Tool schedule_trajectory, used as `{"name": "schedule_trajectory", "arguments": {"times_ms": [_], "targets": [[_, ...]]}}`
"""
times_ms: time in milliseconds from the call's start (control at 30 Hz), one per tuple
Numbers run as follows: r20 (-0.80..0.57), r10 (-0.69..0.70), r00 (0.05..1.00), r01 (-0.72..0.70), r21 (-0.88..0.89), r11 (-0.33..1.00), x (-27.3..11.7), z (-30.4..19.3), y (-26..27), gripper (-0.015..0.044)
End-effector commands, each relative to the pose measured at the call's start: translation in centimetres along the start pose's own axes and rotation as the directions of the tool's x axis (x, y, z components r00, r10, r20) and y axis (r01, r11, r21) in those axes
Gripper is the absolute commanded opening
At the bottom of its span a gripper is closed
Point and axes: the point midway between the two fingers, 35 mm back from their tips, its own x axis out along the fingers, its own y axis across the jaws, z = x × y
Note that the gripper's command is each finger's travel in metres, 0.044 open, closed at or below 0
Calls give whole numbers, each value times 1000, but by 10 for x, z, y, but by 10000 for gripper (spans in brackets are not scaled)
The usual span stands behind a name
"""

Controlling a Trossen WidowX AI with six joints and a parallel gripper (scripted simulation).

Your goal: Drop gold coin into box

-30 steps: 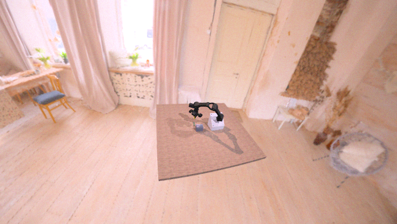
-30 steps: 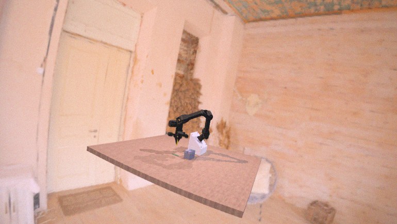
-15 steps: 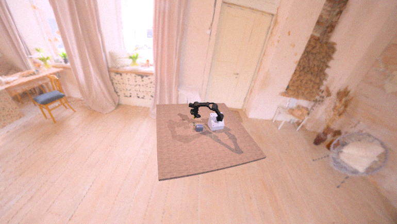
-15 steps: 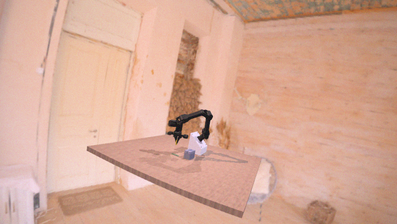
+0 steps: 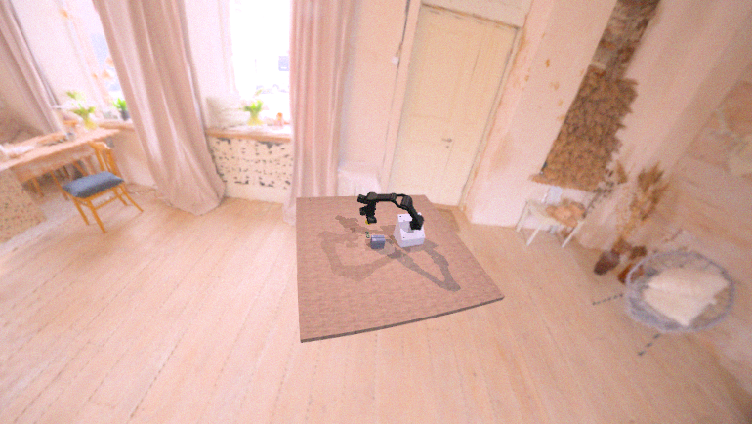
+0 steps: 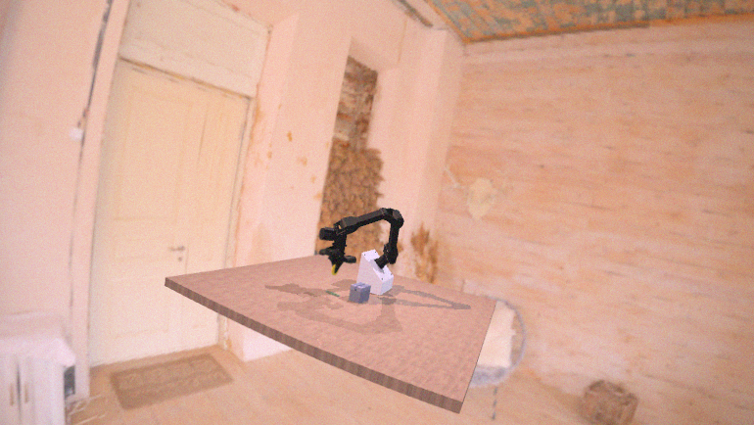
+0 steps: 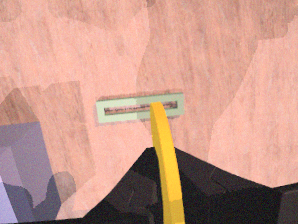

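My gripper (image 5: 368, 220) (image 6: 335, 267) (image 7: 158, 156) is shut on the gold coin (image 5: 366, 223) (image 6: 332, 270) (image 7: 159, 122). The coin shows edge-on in the wrist view, below the black fingers and roughly crosswise to the holder's groove. They hang in the air above the table. The green holder (image 5: 367, 234) (image 6: 332, 293) (image 7: 116, 117) lies on the table below, its groove empty. The grey box (image 5: 377, 242) (image 6: 359, 293) (image 7: 25, 155) stands beside the holder, at the left in the wrist view. Its slot is too small or hidden to make out.
The arm's white base (image 5: 411, 237) (image 6: 375, 280) stands behind the box, to the right in the top and exterior views. The brown table (image 5: 326, 311) (image 6: 411, 358) carries the arm's shadows. Its edges are well away from the box and holder.
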Motion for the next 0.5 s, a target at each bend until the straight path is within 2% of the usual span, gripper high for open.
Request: {"name": "schedule_trajectory", "arguments": {"times_ms": [0,467], "targets": [[-7,-3,1000,3,17,1000,1,-1,0,0],[-7,-5,1000,5,18,1000,-1,-9,36,0]]}}
